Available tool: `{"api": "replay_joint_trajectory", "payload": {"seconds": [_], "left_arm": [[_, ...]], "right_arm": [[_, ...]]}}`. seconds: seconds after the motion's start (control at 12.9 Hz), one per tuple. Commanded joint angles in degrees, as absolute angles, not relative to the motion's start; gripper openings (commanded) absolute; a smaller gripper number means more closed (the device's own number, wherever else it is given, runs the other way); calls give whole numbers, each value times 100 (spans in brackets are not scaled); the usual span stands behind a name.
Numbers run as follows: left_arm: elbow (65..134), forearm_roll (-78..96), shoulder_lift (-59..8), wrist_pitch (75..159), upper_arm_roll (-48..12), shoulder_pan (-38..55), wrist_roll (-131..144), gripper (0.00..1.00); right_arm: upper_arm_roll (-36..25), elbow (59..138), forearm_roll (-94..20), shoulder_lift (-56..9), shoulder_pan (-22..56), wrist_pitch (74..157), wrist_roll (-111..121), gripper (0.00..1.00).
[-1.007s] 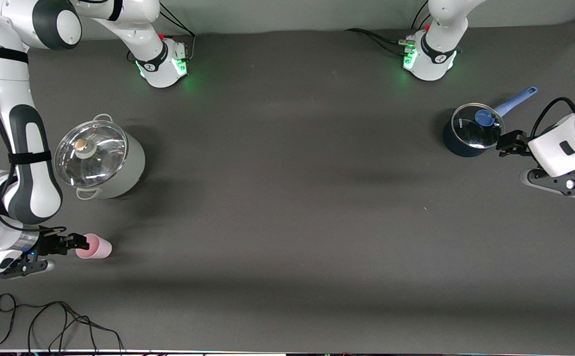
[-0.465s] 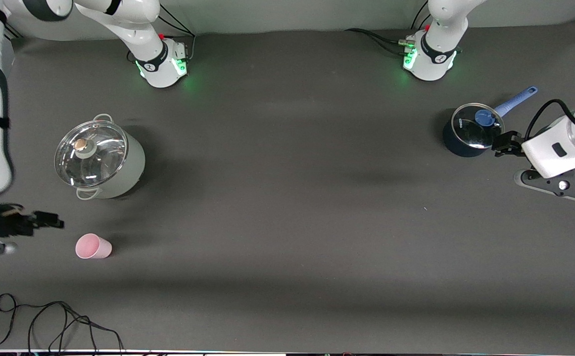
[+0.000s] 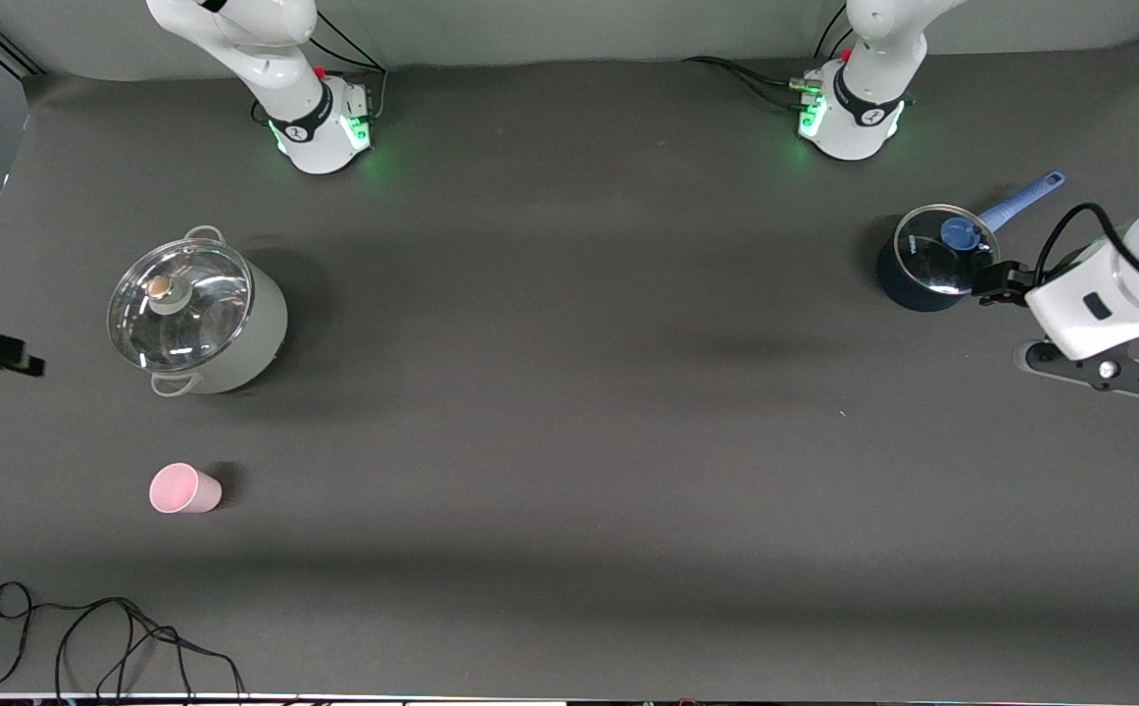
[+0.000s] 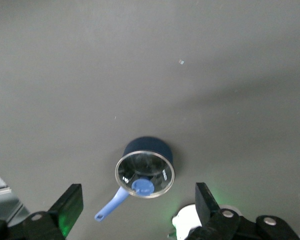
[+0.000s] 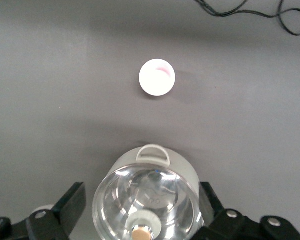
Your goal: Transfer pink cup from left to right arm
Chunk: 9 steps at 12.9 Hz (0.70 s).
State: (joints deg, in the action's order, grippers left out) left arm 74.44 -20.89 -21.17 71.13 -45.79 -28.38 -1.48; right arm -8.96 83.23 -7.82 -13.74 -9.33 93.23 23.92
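Front and right wrist views, pink cup [image 3: 184, 488] upright

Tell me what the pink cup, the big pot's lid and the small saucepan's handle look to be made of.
Pink cup: probably plastic, matte; flat, even pale pink with no glint.
Big pot's lid: clear glass in a shiny metal rim; see-through, with bright reflections.
Small saucepan's handle: likely plastic or silicone, matte blue; solid colour, no shine.

Open mat surrounds the pink cup [image 3: 184, 489]; only the lidded grey pot [image 3: 197, 319] stands near it.
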Motion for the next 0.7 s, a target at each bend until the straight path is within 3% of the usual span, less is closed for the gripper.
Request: {"api": "replay_joint_trajectory", "payload": {"seconds": [0.0, 0.31, 0.62], "left_arm": [[7233, -2092, -2110, 6873, -4150, -2383, -105, 100], [7120, -2066, -2048, 6855, -2535, -1128, -166, 100], [7137, -1137, -1820, 7092, -1085, -230, -824, 100]], "right_arm": [[-941, 8787, -686, -793, -818, 9307, 1978, 100], [-940, 9368, -484, -238, -415, 9456, 1426, 100], [-897, 9343, -343, -132, 52, 9492, 599, 100]]}}
